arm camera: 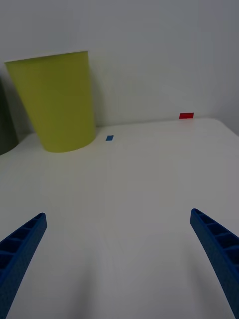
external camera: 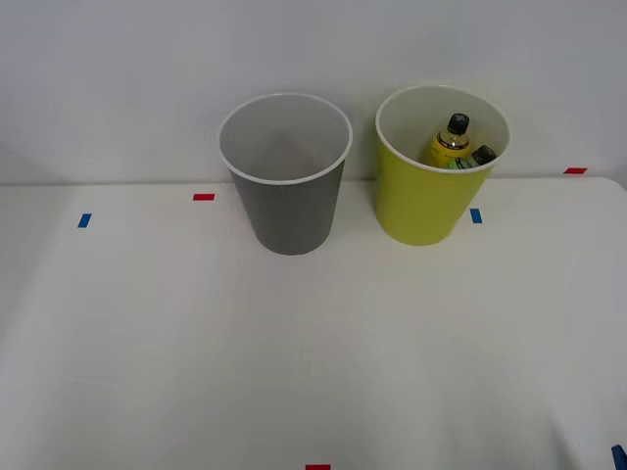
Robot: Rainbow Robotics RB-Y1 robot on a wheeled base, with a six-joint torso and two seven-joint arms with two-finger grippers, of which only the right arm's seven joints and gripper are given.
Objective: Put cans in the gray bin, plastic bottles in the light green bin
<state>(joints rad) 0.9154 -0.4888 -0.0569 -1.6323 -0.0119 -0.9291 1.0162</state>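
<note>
Your right gripper [arm camera: 118,259] is spread wide, the two blue ribbed fingers [arm camera: 20,249] far apart at the corners of the wrist view, nothing between them and nothing touched; only bare white desk [arm camera: 129,199] lies under the gap. From the wrist view you get the light green bin [arm camera: 57,99] side-on, upright on the desk, its outer wall only, so you can't read its contents from there. A sliver of the gray bin [arm camera: 6,124] shows just beside it. A blue tape mark [arm camera: 110,137] sits on the desk close to the green bin's base, a red tape mark [arm camera: 186,115] further off by the wall. The front view gives you what the wrist view can't: you look down into both bins. The gray bin [external camera: 286,211] stands around 12 o'clock on the desk, the light green bin [external camera: 421,201] just beside it toward 1 o'clock, close but apart. Inside the green bin you see the plastic bottles: the yellow bottle [external camera: 450,144] with its black cap up, and the green bottle [external camera: 470,160] against it, mostly hidden by the rim. The gray bin's pale interior shows no contents. More red and blue tape marks dot the desk in the front view; one red mark [external camera: 317,467] sits at 6 o'clock.
</note>
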